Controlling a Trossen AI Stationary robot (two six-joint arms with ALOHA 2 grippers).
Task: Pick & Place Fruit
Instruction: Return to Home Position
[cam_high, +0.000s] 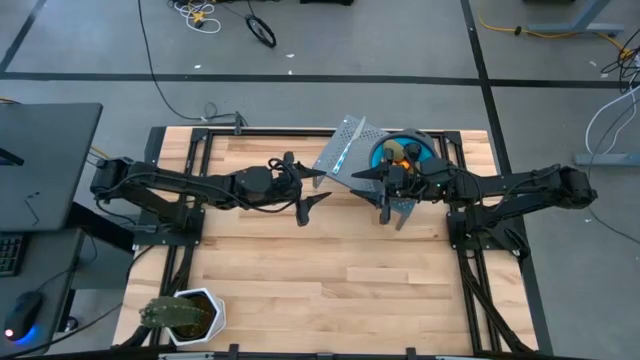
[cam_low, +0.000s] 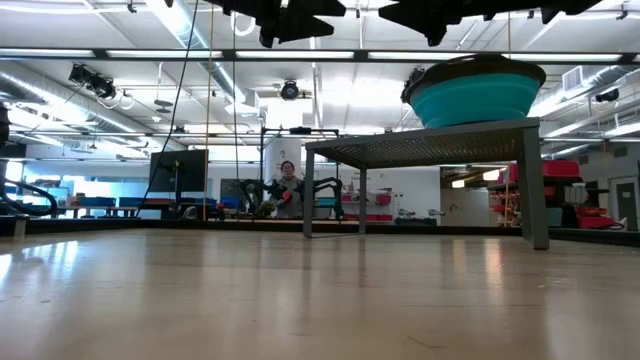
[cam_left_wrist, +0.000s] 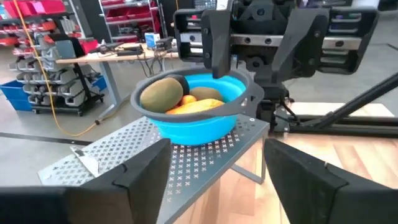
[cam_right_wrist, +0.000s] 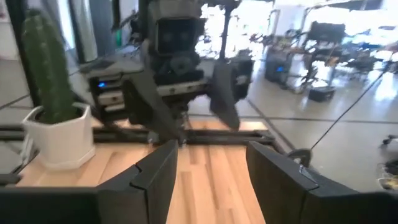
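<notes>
While both arms are hovering mid-frame in the high view, the left end effector (cam_high: 312, 192) and right end effector (cam_high: 378, 195) are standing spread and empty; the fruit (cam_high: 398, 152) is sitting in the blue bowl (cam_high: 422, 145), upper centre-right. In the low view, the bowl is resting on the shelf (cam_low: 430, 150) at right. In the left wrist view, olive-brown, dark and yellow pieces are lying heaped at centre, probably light, hard and slick, best pinched across the middle.

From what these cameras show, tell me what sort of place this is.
Likely a robotics lab or workshop: shelved red parts bins, loose cables on a concrete floor, and a person among workbenches beyond the wooden table.
</notes>
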